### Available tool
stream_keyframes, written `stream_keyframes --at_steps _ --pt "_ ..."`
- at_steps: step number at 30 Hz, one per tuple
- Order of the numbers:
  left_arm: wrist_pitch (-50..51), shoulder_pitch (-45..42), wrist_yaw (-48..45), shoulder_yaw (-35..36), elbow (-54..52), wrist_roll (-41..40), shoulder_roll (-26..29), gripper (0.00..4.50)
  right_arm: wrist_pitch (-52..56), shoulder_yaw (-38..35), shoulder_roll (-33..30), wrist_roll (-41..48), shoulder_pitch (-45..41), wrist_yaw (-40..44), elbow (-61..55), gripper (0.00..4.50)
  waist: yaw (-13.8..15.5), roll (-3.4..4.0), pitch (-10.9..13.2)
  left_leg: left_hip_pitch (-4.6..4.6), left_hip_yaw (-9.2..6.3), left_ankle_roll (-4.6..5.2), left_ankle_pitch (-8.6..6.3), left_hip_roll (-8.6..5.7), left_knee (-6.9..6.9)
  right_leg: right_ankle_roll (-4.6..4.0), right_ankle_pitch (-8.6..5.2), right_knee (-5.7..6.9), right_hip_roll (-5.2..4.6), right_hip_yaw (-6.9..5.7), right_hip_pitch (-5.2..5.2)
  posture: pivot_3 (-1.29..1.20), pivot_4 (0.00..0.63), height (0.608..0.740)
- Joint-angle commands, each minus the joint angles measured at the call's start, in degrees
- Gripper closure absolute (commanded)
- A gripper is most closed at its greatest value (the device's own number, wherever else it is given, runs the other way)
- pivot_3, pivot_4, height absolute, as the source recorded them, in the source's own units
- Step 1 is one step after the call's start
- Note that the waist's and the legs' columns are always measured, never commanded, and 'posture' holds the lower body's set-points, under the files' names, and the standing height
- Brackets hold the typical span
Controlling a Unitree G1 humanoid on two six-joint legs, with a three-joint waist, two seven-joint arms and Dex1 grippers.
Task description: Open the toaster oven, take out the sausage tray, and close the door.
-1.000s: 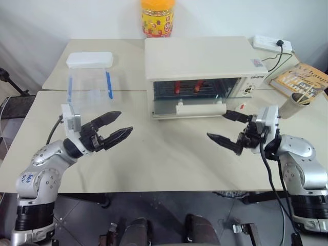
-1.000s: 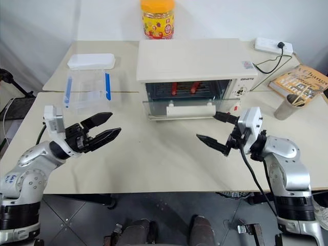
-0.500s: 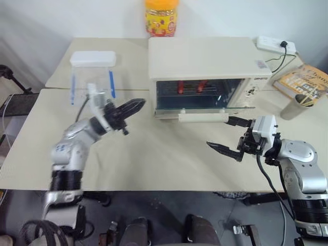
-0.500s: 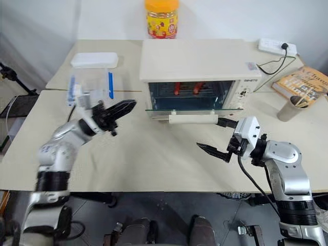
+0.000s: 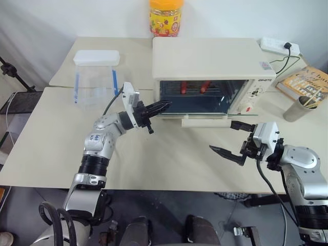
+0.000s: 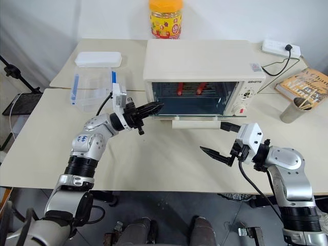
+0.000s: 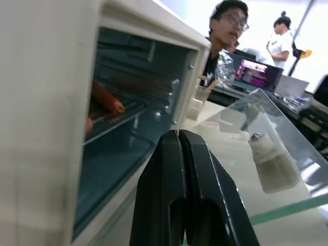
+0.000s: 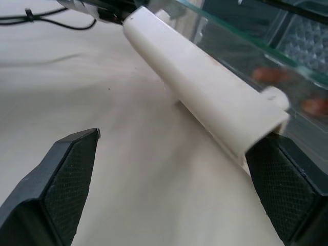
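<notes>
The toaster oven (image 5: 212, 77) sits toward the back edge of the desk (image 5: 169, 169), right of centre, and its door (image 5: 205, 117) hangs partly open, tilted out in front of the opening, the cream bar handle (image 8: 205, 97) running along its outer edge. Inside, on the rack, two reddish sausages (image 5: 193, 87) show through the open front; the sausage tray (image 7: 115, 115) under them is hard to make out, glimpsed as a thin metal edge in the left wrist view. The left gripper (image 5: 156, 107) reaches in level from the left side, its black fingers (image 7: 187, 195) pressed tight together with nothing between them, tips right at the left front corner of the oven, just above the tilted glass. The right gripper (image 5: 233, 137) hovers over the desk near the front right, below the door's right end, claw spread wide apart and holding nothing; in its wrist view one finger (image 8: 64, 177) sits well clear of the handle while the other lies just beside the handle's end. Behind the oven stands a yellow-lidded jar (image 5: 166, 18) at the back edge. A clear plastic box with blue clips (image 5: 96, 77) rests toward the back left. At the right edge lie a power strip (image 5: 279, 46), a book (image 5: 306, 82) and a cup holding sticks (image 5: 299, 108). Two people (image 7: 225, 31) appear beyond the oven in the left wrist view.
</notes>
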Motion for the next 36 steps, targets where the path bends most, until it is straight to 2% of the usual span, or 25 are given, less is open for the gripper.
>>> stream_keyframes --at_steps 1,8,12,16,21,25,28,32,36 --pt "-0.07 1.37 -3.07 -1.64 -1.98 1.07 0.54 4.46 -0.91 -6.98 -1.61 0.03 6.65 -3.38 -2.87 0.00 0.31 0.00 0.00 0.00 -0.02 0.01 -0.01 0.00 0.00 0.00 0.00 -0.01 0.00 -0.02 0.02 0.00 0.150 0.740" --pt "-2.72 4.33 -4.11 -3.45 -1.59 4.77 0.70 4.46 -0.31 -20.43 -2.50 1.09 24.35 -6.80 -7.33 0.00 0.45 -0.01 0.01 -0.03 0.04 0.09 -0.11 -0.01 0.07 0.04 0.02 -0.06 0.00 0.04 0.03 0.00 0.150 0.740" --pt "-5.46 5.33 -4.32 -4.62 -0.87 7.64 0.77 4.46 1.50 -23.96 -3.80 2.61 25.41 -8.10 -8.54 0.00 -0.29 -0.01 0.01 0.14 0.03 0.09 -0.12 0.02 0.10 0.05 0.10 -0.02 0.00 0.21 0.10 0.00 0.150 0.740" --pt "-7.34 6.61 -3.42 -5.24 -0.23 9.64 0.38 4.46 4.23 -22.99 -5.21 3.61 21.88 -9.93 -11.65 0.00 -0.45 0.02 -0.01 0.18 -0.02 0.05 -0.15 0.09 0.05 0.04 0.10 -0.02 0.04 0.29 0.03 0.00 0.150 0.740" --pt "-10.67 8.62 -2.65 -5.94 -0.34 12.38 0.64 4.46 7.25 -13.41 -5.09 3.24 13.01 -10.92 -15.62 0.00 -0.17 0.02 -0.01 0.11 0.01 0.09 -0.17 0.07 0.11 0.04 0.10 -0.04 0.04 0.27 0.02 0.00 0.150 0.740" --pt "-12.51 10.42 -2.40 -5.71 -1.56 13.37 1.55 4.46 10.86 -2.36 -2.37 0.01 3.41 -14.51 -17.14 0.00 -0.16 0.02 -0.01 0.08 0.00 0.09 -0.17 0.08 0.15 0.04 0.10 -0.02 0.04 0.24 0.01 0.00 0.150 0.740" --pt "-13.79 11.43 -2.30 -5.58 -2.22 13.55 2.02 4.46 12.40 2.14 -0.55 -2.66 -0.87 -17.19 -16.79 0.00 -0.01 0.02 -0.01 0.05 0.00 0.09 -0.17 0.08 0.15 0.04 0.10 -0.03 0.03 0.20 0.00 0.00 0.150 0.740" --pt "-13.18 14.29 -3.49 -2.81 -6.58 9.06 2.36 4.46 3.10 11.23 3.03 -16.69 -10.43 -22.17 -7.08 0.00 -0.44 0.02 -0.01 0.02 0.04 0.10 -0.18 0.05 0.16 0.05 0.11 -0.05 0.02 0.21 -0.01 0.00 0.150 0.740" --pt "-10.31 17.40 -3.65 -0.42 -12.09 5.21 3.41 3.62 -4.26 15.85 5.83 -28.09 -17.66 -29.25 2.62 0.00 -1.19 0.02 -0.01 -0.05 0.04 0.08 -0.17 0.08 0.15 0.04 0.10 0.04 0.03 0.22 -0.17 0.00 0.150 0.740"
